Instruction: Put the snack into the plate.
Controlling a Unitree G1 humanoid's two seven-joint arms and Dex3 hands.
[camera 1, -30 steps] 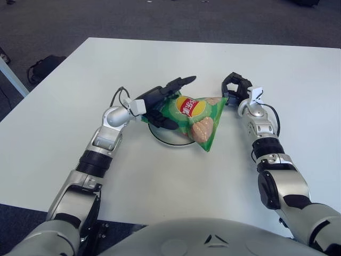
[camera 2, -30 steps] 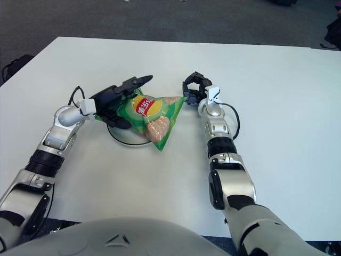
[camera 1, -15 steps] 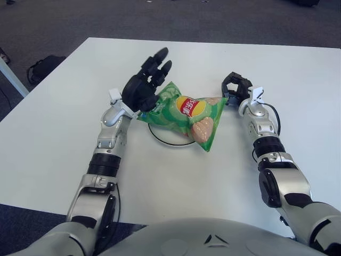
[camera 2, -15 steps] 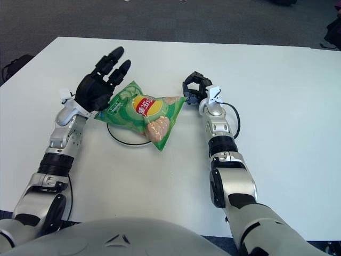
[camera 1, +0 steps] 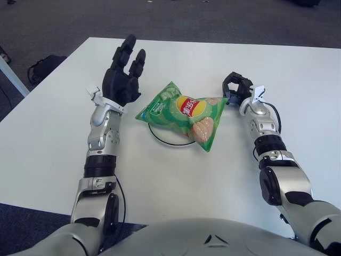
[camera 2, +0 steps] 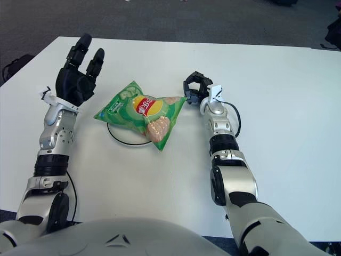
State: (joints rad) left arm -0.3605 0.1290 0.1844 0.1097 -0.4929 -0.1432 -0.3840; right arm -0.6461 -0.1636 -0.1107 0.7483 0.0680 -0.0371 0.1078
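On the white tabletop (camera 1: pixel 176 176), the green snack (camera 1: pixel 184 113) bag lies across the plate (camera 1: pixel 170 140), which shows only as a thin dark ring peeking out under the bag's near side; the bag covers most of it and its lower corner spills past the plate's rim toward the robot. To the left of the snack, the left hand (camera 1: pixel 123 80) is raised clear of the bag with its fingers spread wide and holding nothing. Just beside the snack's right corner, the right hand (camera 1: pixel 234 88) sits with its fingers curled in, and whether they pinch the bag's edge I cannot tell. That puffy bag looks light, soft and crinkly, its film likely slippery and its contents easily crushed, so I'd take it by a sealed corner or edge rather than squeeze the middle
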